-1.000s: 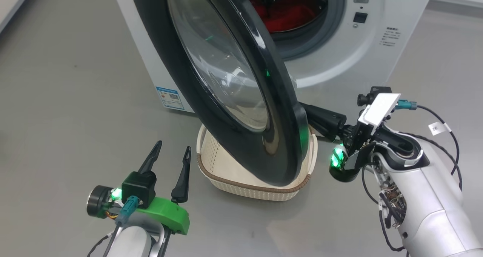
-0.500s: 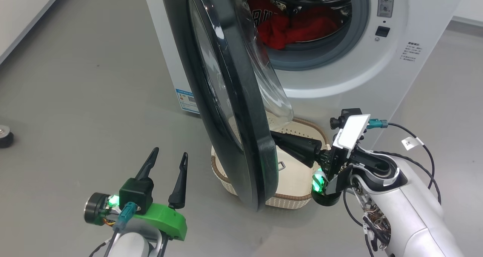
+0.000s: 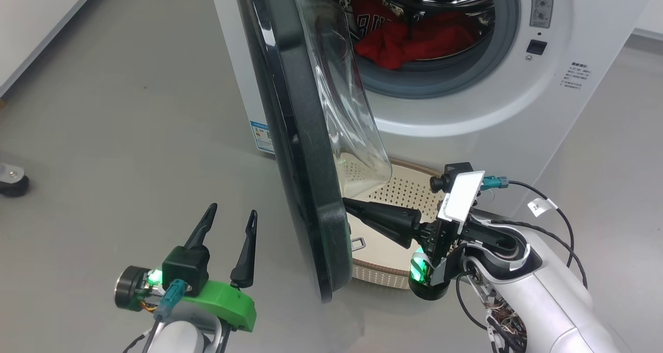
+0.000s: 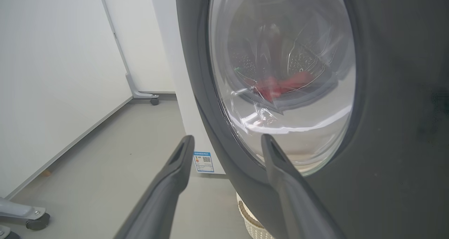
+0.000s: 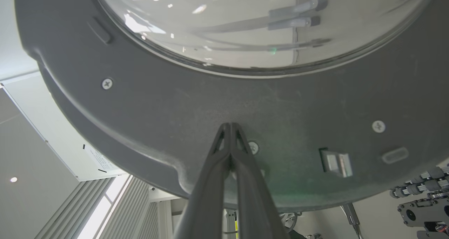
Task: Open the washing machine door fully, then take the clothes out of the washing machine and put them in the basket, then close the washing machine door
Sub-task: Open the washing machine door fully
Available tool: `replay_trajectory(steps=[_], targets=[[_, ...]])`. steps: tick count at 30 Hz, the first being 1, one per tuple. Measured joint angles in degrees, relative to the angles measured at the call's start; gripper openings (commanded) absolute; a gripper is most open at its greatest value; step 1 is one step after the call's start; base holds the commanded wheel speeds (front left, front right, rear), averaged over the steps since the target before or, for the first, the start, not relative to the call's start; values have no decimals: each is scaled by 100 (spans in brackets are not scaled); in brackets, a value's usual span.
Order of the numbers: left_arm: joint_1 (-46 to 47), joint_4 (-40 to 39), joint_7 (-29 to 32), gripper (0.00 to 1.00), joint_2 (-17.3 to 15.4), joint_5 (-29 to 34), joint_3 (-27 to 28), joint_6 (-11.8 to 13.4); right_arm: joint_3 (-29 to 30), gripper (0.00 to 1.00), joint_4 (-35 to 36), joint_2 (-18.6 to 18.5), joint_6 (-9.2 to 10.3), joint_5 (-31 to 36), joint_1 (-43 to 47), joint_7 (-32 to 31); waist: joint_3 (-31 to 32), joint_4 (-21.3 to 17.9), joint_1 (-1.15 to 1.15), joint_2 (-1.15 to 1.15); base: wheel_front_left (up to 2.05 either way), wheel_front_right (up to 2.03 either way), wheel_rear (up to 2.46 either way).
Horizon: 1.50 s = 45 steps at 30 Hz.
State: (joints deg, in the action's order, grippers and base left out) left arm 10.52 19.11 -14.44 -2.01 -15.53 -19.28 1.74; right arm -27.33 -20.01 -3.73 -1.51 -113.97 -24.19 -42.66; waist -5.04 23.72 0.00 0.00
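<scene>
The white washing machine (image 3: 466,119) fills the top of the head view, with the red clothes (image 3: 409,37) heaped in its steel drum. The washing machine door (image 3: 305,151) stands out from it edge-on, its glass bowl (image 3: 342,94) facing the drum. My right gripper (image 3: 346,203) is shut on nothing, its tips pressed against the door's dark inner face (image 5: 175,102) just below the glass. My left gripper (image 3: 232,210) hangs open on the door's outer side (image 4: 386,91), apart from it. The cream basket (image 3: 383,270) sits on the floor under the door.
A blue label sticker (image 4: 203,161) marks the machine's lower corner. A caster wheel (image 3: 10,182) of some stand sits on the grey floor at far left, and a white wall (image 4: 52,74) runs along that side. The door's latch (image 5: 336,163) shows right of my right fingertips.
The door has swung wider, from showing its outer face to edge-on, with my shut right gripper moving left against its inner side. The head camera has shifted too. The left gripper has stayed put.
</scene>
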Motion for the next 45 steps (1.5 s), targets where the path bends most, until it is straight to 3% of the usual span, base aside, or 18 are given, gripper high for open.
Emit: replay_trajectory(steps=[14, 31, 33, 34, 36, 37, 38, 45], targets=[[-30, -45, 0, 100, 0, -1, 36, 0, -8, 0, 120, 16, 3, -58, 179, 396, -4, -21, 0, 0, 0, 0, 0], [-143, -58, 0, 100, -8, 58, 198, 9, 812, 1, 399, -85, -349, -154, 853, 1243, 82, -296, 0, 0, 0, 0, 0], [-151, -52, 0, 100, -8, 70, 214, 22, 856, 11, 403, -153, -377, -64, 973, 1354, 109, -330, 0, 0, 0, 0, 0], [-156, -48, 0, 100, -9, 70, 218, 23, 884, 22, 408, -197, -397, 1, 1034, 1424, 126, -346, 0, 0, 0, 0, 0], [-166, -47, 0, 100, -9, 70, 224, 22, 905, 54, 411, -238, -398, 64, 1093, 1484, 141, -362, 0, 0, 0, 0, 0], [-182, -47, 0, 100, -9, 70, 232, 23, 909, 89, 416, -279, -399, 124, 1152, 1524, 154, -379, 0, 0, 0, 0, 0], [-205, -47, 0, 100, -13, 70, 245, 23, 907, 100, 419, -309, -399, 193, 1210, 1579, 166, -397, 0, 0, 0, 0, 0], [-267, -40, 0, 100, -42, 101, 264, 23, 944, 100, 385, -610, -449, 1032, 1511, 2245, 220, -510, 0, 0, 0, 0, 0]])
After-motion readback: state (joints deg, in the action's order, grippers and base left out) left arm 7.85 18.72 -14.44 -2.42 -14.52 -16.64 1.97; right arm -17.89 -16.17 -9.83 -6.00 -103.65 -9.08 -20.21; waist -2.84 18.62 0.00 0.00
